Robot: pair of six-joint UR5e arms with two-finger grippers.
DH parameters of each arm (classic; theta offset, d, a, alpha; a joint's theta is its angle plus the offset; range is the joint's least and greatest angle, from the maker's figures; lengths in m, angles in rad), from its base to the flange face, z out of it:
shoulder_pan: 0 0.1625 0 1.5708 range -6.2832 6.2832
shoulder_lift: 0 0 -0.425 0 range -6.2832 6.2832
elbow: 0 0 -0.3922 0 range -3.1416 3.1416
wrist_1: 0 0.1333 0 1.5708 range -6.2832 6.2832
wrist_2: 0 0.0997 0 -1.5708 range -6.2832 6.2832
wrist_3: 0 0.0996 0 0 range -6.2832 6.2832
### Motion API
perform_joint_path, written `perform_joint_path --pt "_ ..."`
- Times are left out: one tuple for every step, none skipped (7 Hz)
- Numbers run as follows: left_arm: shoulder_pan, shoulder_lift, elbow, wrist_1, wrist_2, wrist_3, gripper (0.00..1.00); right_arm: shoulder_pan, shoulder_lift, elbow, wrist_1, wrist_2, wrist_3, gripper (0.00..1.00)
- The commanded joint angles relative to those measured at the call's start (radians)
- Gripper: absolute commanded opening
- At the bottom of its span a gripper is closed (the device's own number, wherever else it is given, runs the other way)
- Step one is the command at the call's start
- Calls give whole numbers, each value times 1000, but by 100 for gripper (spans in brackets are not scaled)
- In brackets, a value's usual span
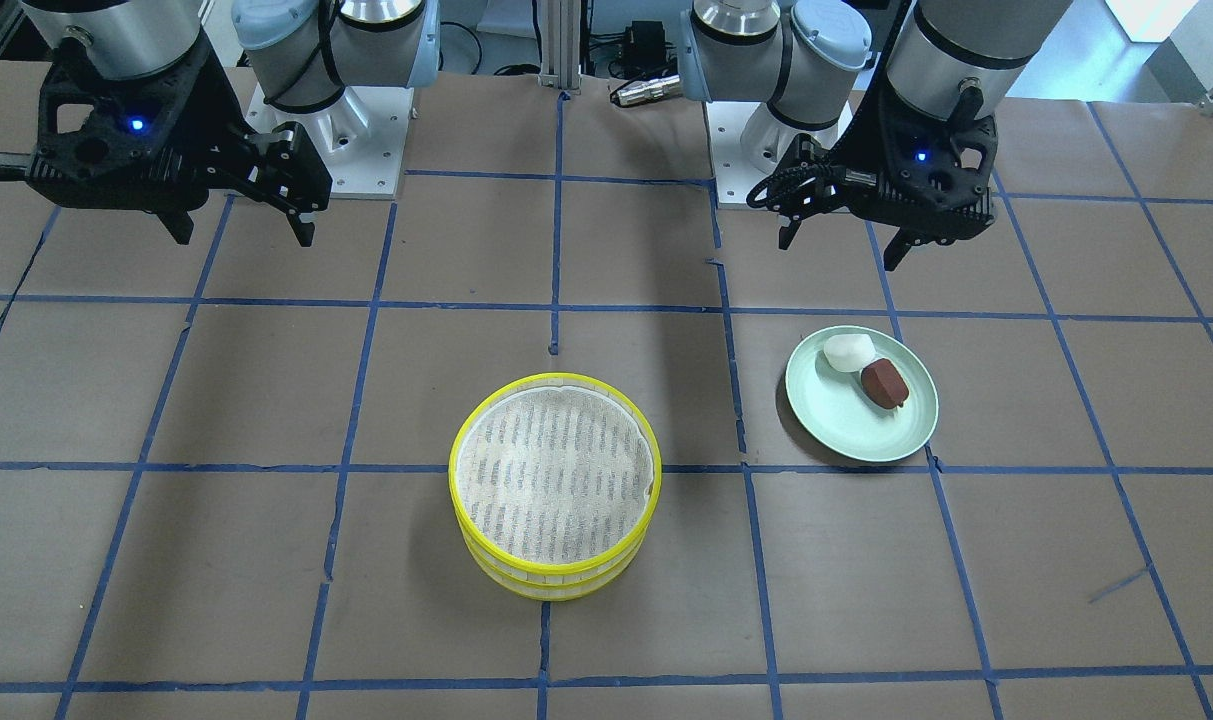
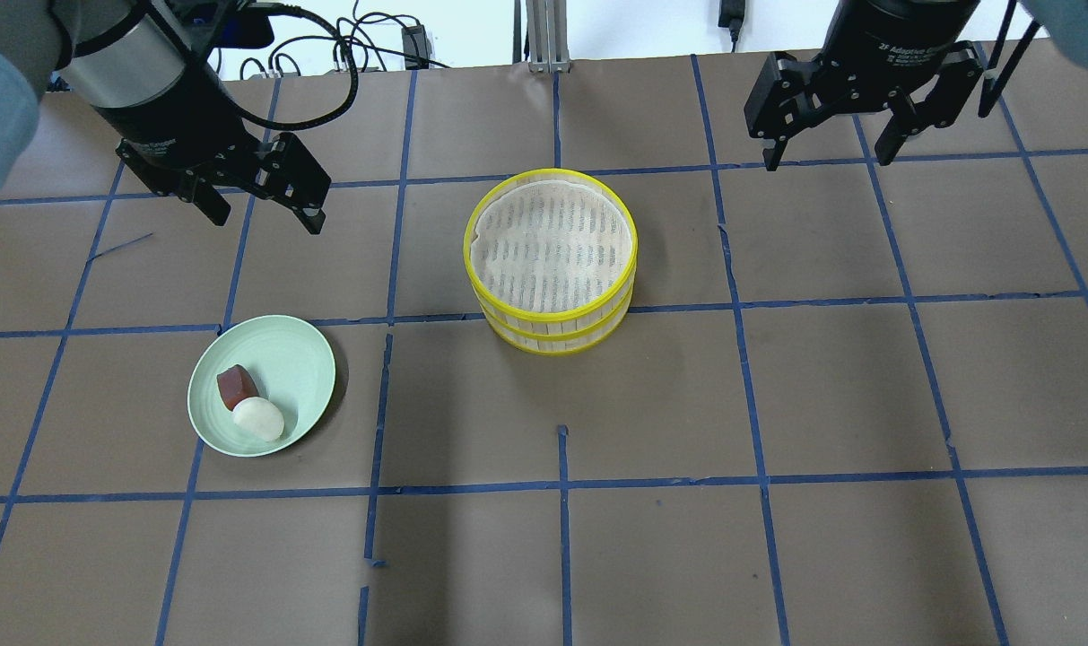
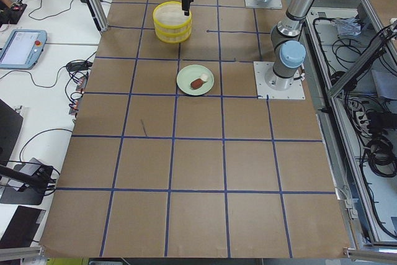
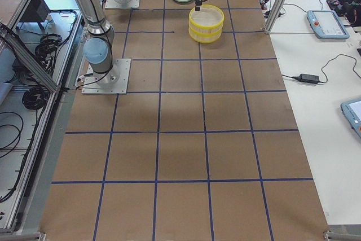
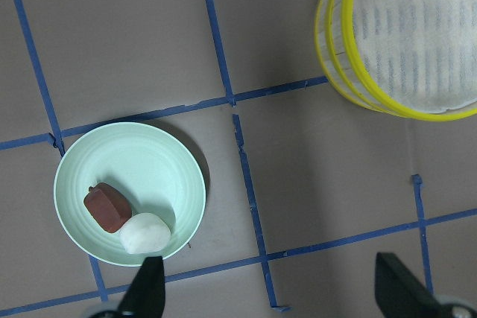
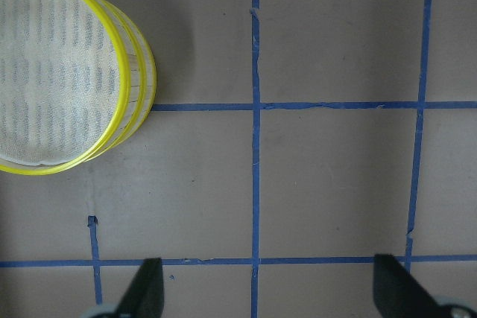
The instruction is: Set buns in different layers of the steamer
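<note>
No step started yet: the white rounded bun (image 2: 258,419) and dark reddish-brown bun (image 2: 237,387), probably touching, lie on the pale green round plate (image 2: 294,357), on the robot's left of the two stacked yellow-rimmed mesh steamer trays (image 2: 557,328). The top tray is empty. Left gripper (image 2: 264,213) and right gripper (image 2: 826,158) hover either side of the stack, jaws wide, holding nothing. Likely next: right lifts the top tray off, left picks a bun.

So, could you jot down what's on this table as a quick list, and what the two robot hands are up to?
steamer layers: two yellow-rimmed trays, stacked; top one empty
white bun: on the green plate, against the brown bun
brown bun: on the same plate
plate position: on the table, on the robot's left of the steamer
left hand: open, empty, raised near the plate
right hand: open, empty, raised on the steamer's other side
</note>
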Motion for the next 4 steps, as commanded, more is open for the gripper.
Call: perform_joint_path --pt "0 0 0 -1 0 0 100 0 0 1 1 0 -2 100" --pt "0 0 -2 -2 0 2 100 0 0 1 0 -2 -2 100" --pt "5 0 -2 -2 3 6 100 1 0 3 1 0 -1 100" --pt "21 4 -11 -4 8 40 100 1 6 9 4 8 4 100"
